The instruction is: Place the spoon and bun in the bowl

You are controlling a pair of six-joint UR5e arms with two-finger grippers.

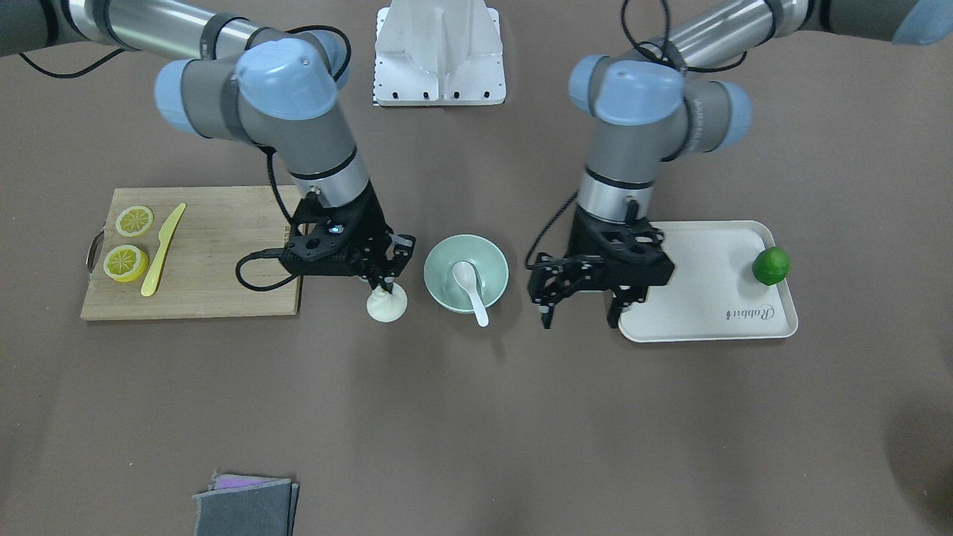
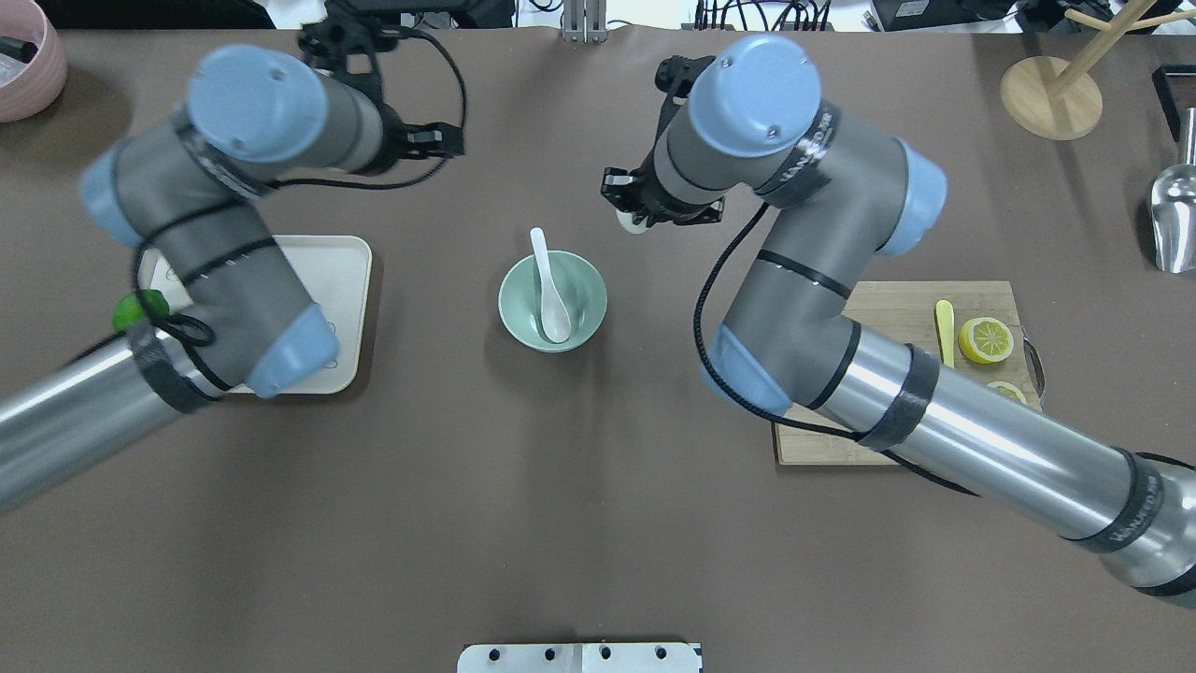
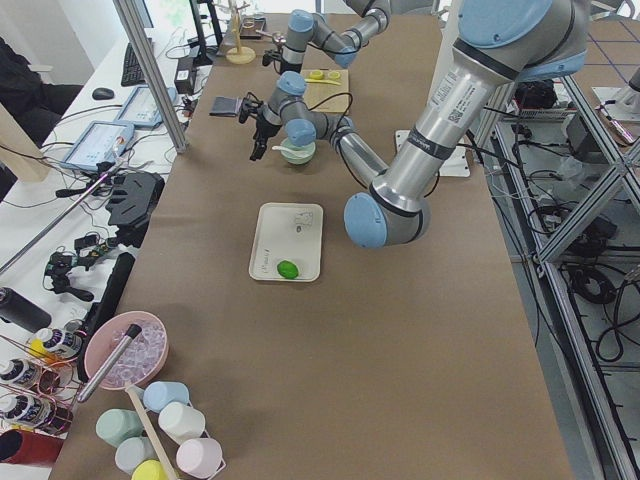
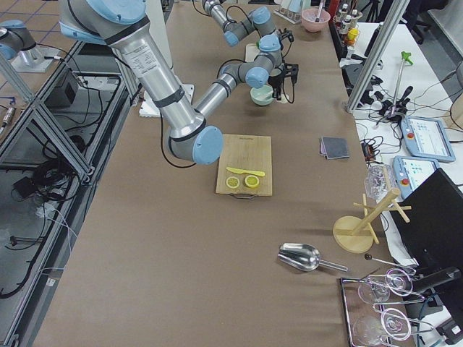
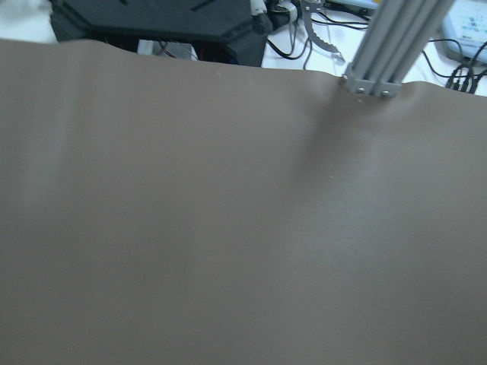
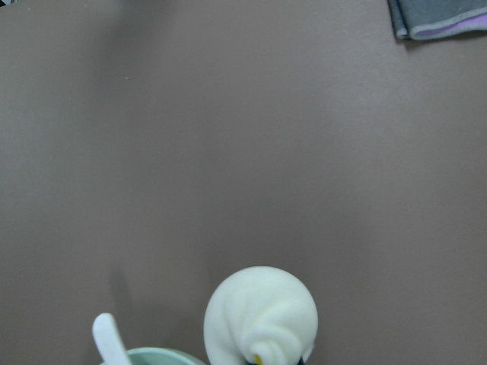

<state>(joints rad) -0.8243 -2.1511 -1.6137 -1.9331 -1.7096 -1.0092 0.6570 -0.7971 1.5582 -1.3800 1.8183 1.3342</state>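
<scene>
The pale mint-green bowl [image 1: 441, 262] stands at the table's middle, also in the overhead view [image 2: 519, 280]. The white spoon [image 1: 471, 286] lies in it, scoop inside, handle over the rim [image 2: 549, 290]. My right gripper [image 1: 387, 286] is shut on the top of the white bun [image 1: 386, 305], just beside the bowl and well above the table. The right wrist view shows the bun [image 6: 261, 319] pinched, with the spoon's handle tip [image 6: 109, 338] beside it. My left gripper [image 1: 581, 316] is open and empty on the bowl's other side, at the tray's edge.
A wooden cutting board [image 1: 216, 253] holds two lemon slices [image 1: 134, 221] and a yellow knife [image 1: 162, 249]. A white tray [image 1: 707, 298] holds a green lime [image 1: 770, 266]. A grey cloth [image 1: 246, 506] lies at the operators' edge. A white mount [image 1: 439, 52] stands at the robot's base.
</scene>
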